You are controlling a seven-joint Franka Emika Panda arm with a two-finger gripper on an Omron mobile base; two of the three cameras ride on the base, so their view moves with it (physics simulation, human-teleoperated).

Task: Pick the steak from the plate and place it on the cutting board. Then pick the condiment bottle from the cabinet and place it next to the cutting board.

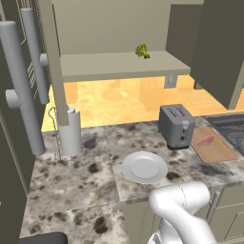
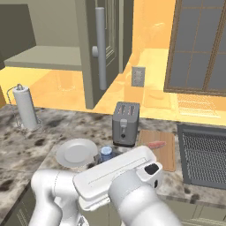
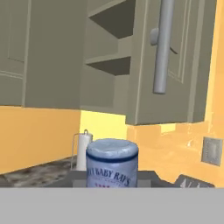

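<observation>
The condiment bottle, with a blue-grey cap and a printed label, stands upright right in front of the hand camera, and my gripper is shut on it. From the right base view its cap peeks out behind my forearm, low over the counter between the plate and the toaster. The pinkish-red steak lies on the wooden cutting board. The round light plate holds nothing. The beige-olive cabinet hangs open above.
A grey toaster stands between plate and board. A paper towel holder is at the left. A green leafy vegetable sits on the cabinet shelf. The dark sink lies right of the board.
</observation>
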